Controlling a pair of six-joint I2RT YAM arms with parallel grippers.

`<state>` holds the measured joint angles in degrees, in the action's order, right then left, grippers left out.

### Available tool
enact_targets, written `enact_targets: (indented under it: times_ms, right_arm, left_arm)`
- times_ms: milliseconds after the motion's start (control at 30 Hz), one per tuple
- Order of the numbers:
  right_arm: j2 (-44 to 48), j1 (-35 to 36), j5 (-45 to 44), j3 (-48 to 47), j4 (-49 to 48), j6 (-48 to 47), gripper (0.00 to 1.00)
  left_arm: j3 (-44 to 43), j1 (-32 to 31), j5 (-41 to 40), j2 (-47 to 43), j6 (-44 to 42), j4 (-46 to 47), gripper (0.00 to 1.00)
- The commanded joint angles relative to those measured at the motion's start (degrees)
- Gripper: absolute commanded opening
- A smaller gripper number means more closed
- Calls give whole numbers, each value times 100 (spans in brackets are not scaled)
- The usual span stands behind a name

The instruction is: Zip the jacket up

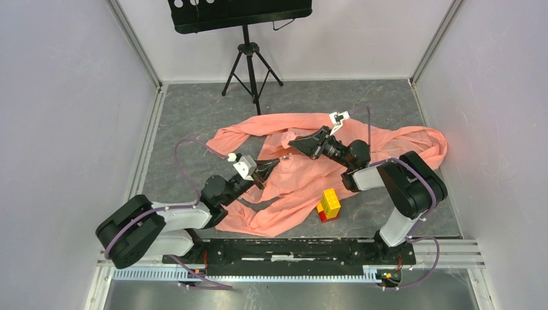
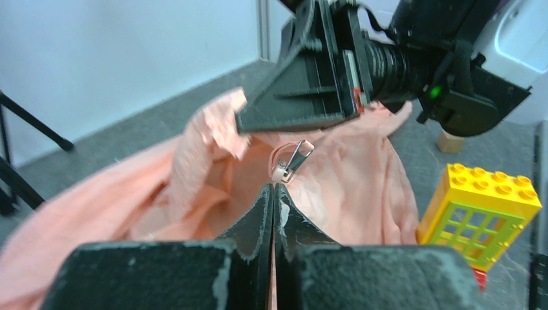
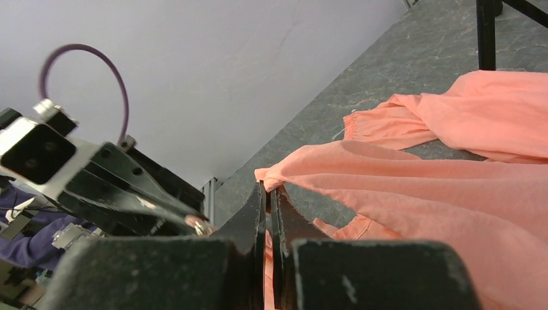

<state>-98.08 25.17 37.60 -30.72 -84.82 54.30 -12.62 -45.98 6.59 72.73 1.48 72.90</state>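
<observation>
1. The left claw [image 2: 274, 188] is seen pressed together. A small metal zipper pull is caught between its fingertips.
2. The right claw [image 3: 268, 189] is likewise closed, with a folded edge of the same fabric pinched at its tips.
3. The jacket is found spread over the table [image 1: 194, 110], beneath and beyond both claws, its sleeves thrown out to either side of them.
4. This small metal zipper pull [image 2: 292, 159] is spotted at the left claw's tips and right under the right claw. It is gripped by the left claw.
5. The step in hand is judged to be drawing that pull along the zip; no closed run of zip can be made out.
6. For a clean job, the fabric behind the pull should be kept taut by one claw while the pull is pinched squarely by the other. It should then be drawn straight along the zip line.
7. Slack should be avoided, since thin cloth is easily dragged into a slider.
8. The block stack [image 1: 329, 204], on the near side of the right claw, should be left undisturbed.
</observation>
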Motion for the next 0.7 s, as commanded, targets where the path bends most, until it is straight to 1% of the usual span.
enact_targets:
  times_ms: [0, 67, 133, 233, 267, 367, 467, 533, 667]
  right_arm:
    - [195, 40, 91, 54, -2729, -135, 0]
    - [268, 92, 89, -14, -2728, -105, 0]
    - [364, 102, -10, -23, -2731, -45, 0]
    - [514, 100, -124, -61, -2726, -100, 0]
    - [559, 94, -126, -93, -2730, -156, 0]
    - [598, 102, -80, -185, -2737, -297, 0]
    - [625, 126, 86, -178, -2745, -596, 0]
    - [751, 183, 87, -95, -2750, -808, 0]
    - [870, 243, -14, -99, -2742, -900, 0]
  left_arm:
    - [-267, 32, -249, -267, -1146, -192, 2]
    - [-321, 60, -255, -186, -1070, 33, 2]
    - [-355, 79, -322, -38, -814, 297, 2]
    - [-232, 114, -633, 192, -227, 916, 2]
    - [-203, 132, -641, 225, 56, 1015, 2]
    - [-143, 142, -640, 262, 449, 1183, 2]
    - [-90, 238, -641, 438, 784, 1618, 2]
    - [-161, 317, -526, 491, 1028, 1624, 2]
    - [-317, 318, -213, 491, 1201, 1623, 2]
